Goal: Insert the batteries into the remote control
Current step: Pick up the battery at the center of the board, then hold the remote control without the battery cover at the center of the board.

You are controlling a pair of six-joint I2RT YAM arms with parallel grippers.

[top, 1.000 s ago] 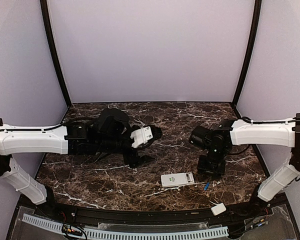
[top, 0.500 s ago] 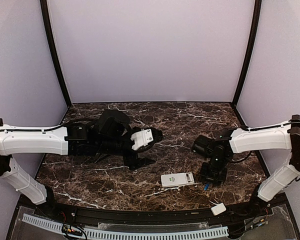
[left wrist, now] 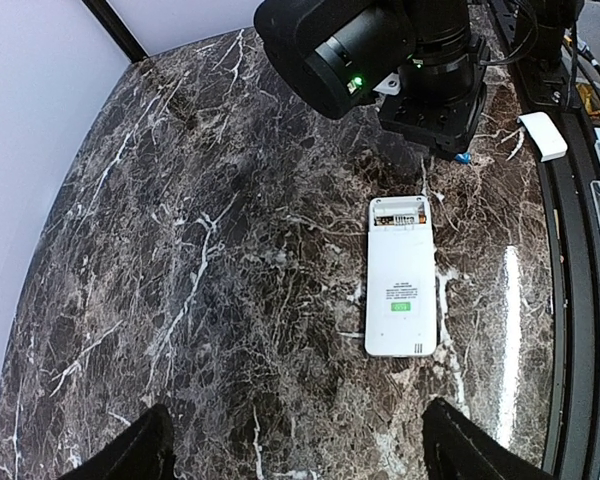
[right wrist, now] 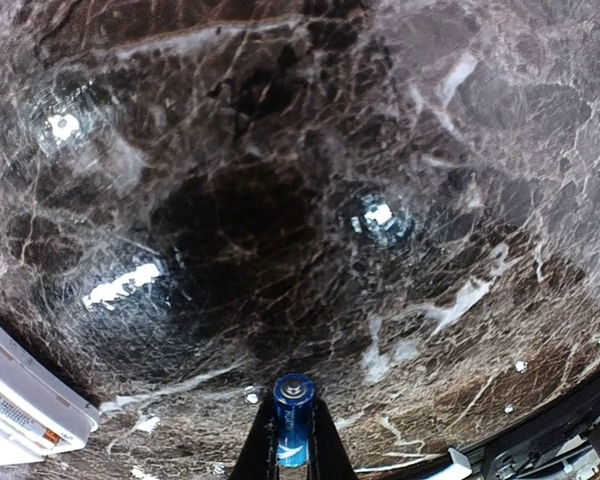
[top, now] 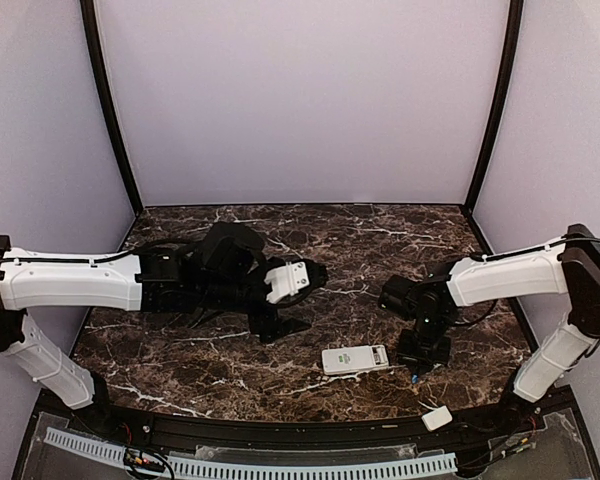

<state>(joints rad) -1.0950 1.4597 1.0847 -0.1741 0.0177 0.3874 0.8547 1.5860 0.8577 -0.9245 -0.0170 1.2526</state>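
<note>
Left gripper (left wrist: 298,458) hangs spread wide and empty over the middle of the table (top: 360,240), its camera looking down on the remote (left wrist: 400,290). That remote lies back side up close to the table's near edge, right of centre. Its compartment (left wrist: 412,204) is uncovered at the end that faces the right arm. One cell (left wrist: 395,216) seems to sit in it already, with room beside it.

Right gripper (right wrist: 291,455), low over the table just beside that open end, is pinched on a blue battery (right wrist: 293,418), which lies on its side between the jaws. Whether it is clear of the table I cannot tell.

A white cover (top: 436,418) lies apart on the near rim toward the right corner.

By my reading the job is about half done: this battery must go into the compartment, and the cover may follow.
</note>
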